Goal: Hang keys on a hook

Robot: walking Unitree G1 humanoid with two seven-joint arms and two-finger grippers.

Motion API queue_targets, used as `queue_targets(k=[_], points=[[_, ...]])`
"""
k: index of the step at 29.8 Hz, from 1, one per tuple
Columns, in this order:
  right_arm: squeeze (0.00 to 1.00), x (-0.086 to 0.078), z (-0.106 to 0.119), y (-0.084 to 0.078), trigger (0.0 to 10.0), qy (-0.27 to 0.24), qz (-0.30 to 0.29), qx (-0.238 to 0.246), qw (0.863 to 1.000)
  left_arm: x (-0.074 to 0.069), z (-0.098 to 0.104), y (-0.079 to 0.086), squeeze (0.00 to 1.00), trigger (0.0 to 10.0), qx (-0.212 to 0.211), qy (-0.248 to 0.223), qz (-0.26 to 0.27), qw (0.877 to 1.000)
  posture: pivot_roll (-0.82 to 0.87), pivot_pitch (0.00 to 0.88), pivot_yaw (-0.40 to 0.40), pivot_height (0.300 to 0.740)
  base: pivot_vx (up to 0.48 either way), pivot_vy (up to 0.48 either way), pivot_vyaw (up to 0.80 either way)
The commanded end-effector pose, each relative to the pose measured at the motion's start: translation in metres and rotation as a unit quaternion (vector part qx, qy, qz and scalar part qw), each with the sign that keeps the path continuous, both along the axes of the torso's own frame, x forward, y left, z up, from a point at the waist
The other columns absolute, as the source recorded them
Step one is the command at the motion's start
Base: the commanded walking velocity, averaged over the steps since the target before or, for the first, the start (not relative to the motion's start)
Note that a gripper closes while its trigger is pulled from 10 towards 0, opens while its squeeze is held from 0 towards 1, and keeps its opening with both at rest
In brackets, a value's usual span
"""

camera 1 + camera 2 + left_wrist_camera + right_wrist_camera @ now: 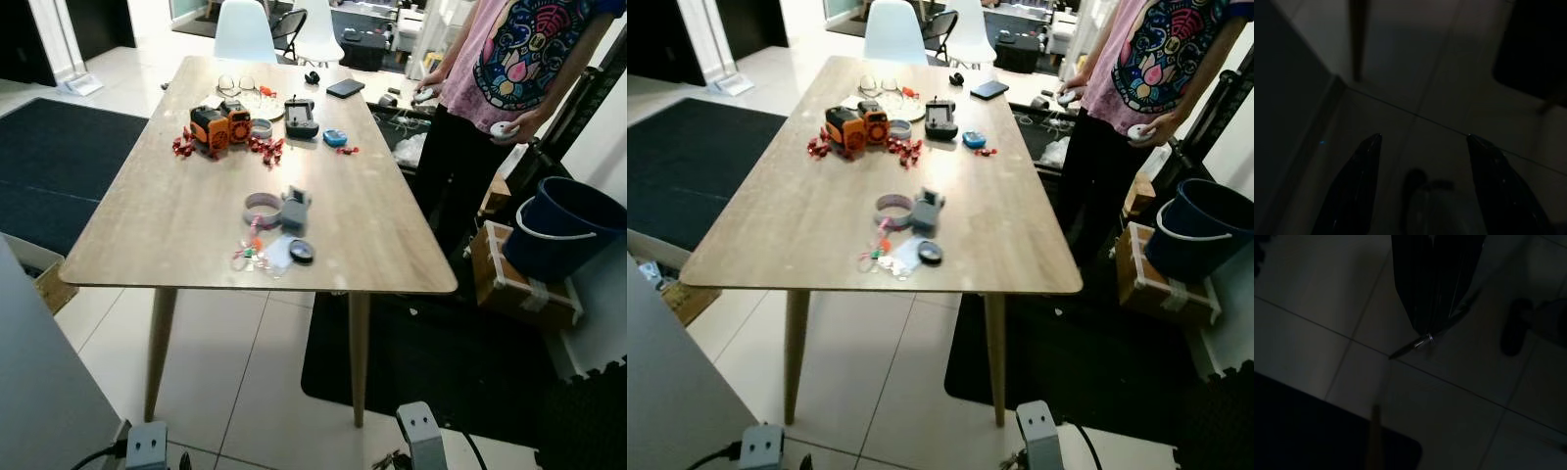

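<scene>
In the right wrist view my right gripper [1426, 330] hangs low over the tiled floor, shut on a small metal key with a ring [1420, 343] that sticks out below its fingertips. My left gripper [1422, 139] also hangs over the floor, open with nothing between its fingers. Both silver arms, left [147, 446] and right [422, 436], are down in front of the wooden table [167, 220]. On the table's near part stands a small grey hook stand [294, 209], with a purple tape ring [262, 205], a black roll of tape and small coloured bits [249, 255] around it.
Farther back on the table lie an orange device [217, 125], red bits, a black controller [301, 117], glasses and a phone [345, 88]. A person [509, 59] stands at the table's right side. A dark blue bucket [563, 227] sits on a box at right. A grey panel [39, 382] is near my left.
</scene>
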State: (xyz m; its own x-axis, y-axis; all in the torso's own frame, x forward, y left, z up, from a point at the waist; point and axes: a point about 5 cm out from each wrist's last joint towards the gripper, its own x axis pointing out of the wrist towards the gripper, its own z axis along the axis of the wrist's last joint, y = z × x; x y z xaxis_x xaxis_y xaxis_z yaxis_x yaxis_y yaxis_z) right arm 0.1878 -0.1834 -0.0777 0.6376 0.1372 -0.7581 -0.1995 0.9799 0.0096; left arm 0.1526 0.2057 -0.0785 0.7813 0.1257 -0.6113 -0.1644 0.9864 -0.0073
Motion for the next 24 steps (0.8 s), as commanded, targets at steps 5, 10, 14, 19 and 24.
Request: queue_targets(k=[5,10,14,19,24], points=[[0.00,-0.0005,-0.0002,-0.0011,10.0,0.001,-0.004,-0.002,1.000,-0.0015,-0.0017,0.0012,0.00,10.0,-0.001,0.012,0.008,1.000,0.08,0.057,-0.070,0.740,0.000,0.000,0.00],[0.00,0.0005,0.0002,-0.0009,10.0,-0.001,-0.006,-0.002,1.000,-0.0005,-0.0016,0.0019,0.00,10.0,0.000,0.014,0.005,1.000,0.08,0.058,-0.068,0.740,0.000,0.000,0.00],[0.00,0.0011,0.0005,-0.0009,10.0,-0.001,-0.006,-0.002,1.000,0.0007,-0.0013,0.0021,0.00,10.0,0.001,0.015,0.002,1.000,0.08,0.057,-0.068,0.740,0.000,0.000,0.00],[0.00,0.0015,0.0006,-0.0008,10.0,-0.001,-0.004,-0.004,1.000,0.0006,-0.0016,0.0019,0.00,10.0,0.002,0.018,-0.004,1.000,0.08,0.055,-0.068,0.740,0.000,0.000,0.00],[0.00,0.0020,0.0009,-0.0012,10.0,-0.002,-0.003,-0.005,1.000,-0.0004,-0.0021,0.0014,0.00,10.0,0.002,0.020,-0.005,1.000,0.08,0.051,-0.067,0.740,0.000,0.000,0.00]])
